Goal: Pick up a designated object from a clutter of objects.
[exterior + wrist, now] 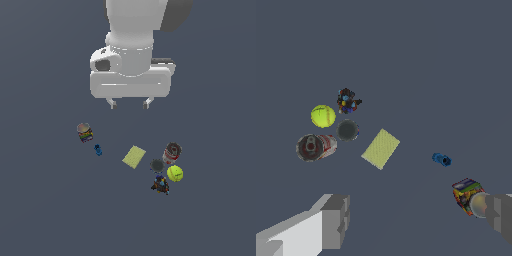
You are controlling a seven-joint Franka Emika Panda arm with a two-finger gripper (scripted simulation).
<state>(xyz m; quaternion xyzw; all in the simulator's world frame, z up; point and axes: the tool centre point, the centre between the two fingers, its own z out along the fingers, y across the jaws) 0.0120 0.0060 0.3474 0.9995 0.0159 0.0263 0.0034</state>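
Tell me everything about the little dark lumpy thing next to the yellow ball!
The dark multicoloured object is small and lumpy, mostly black with blue and orange patches. It is about as big as the tennis ball close beside it, with the grey disc also near. It sits on the floor. The gripper hangs open, far away.

The designated object, small, irregular and dark with blue and orange patches, lies free just beside the yellow tennis ball and grey disc.
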